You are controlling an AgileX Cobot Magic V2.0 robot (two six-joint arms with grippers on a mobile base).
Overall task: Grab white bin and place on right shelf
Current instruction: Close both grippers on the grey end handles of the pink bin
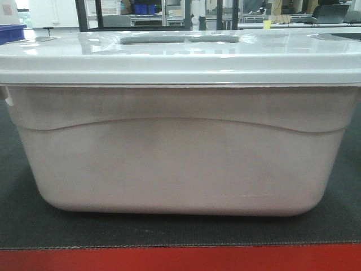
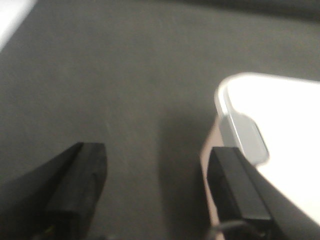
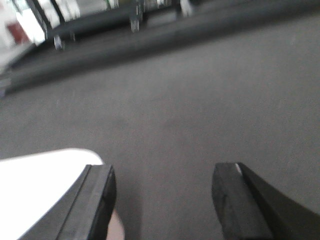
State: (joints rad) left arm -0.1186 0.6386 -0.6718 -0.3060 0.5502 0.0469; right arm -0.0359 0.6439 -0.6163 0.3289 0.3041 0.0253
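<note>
The white bin (image 1: 180, 164) fills the front view, lid on, its recessed handle (image 1: 180, 39) at the top; it stands on the dark fabric table (image 1: 169, 231). Neither gripper shows in that view. In the left wrist view my left gripper (image 2: 157, 172) is open at the bin's (image 2: 280, 120) left end; its right finger (image 2: 240, 190) is above the bin's wall and lid edge, the left finger over bare fabric. In the right wrist view my right gripper (image 3: 164, 197) is open at the bin's (image 3: 35, 185) other end, its left finger (image 3: 95, 205) by the lid corner. The right shelf is out of view.
The table has a red front edge (image 1: 180, 258). A blue bin (image 1: 11, 33) sits at the far left behind the tub. Dark racks and more blue bins (image 1: 144, 8) stand in the background. Metal frame legs (image 3: 95, 20) show beyond the table in the right wrist view.
</note>
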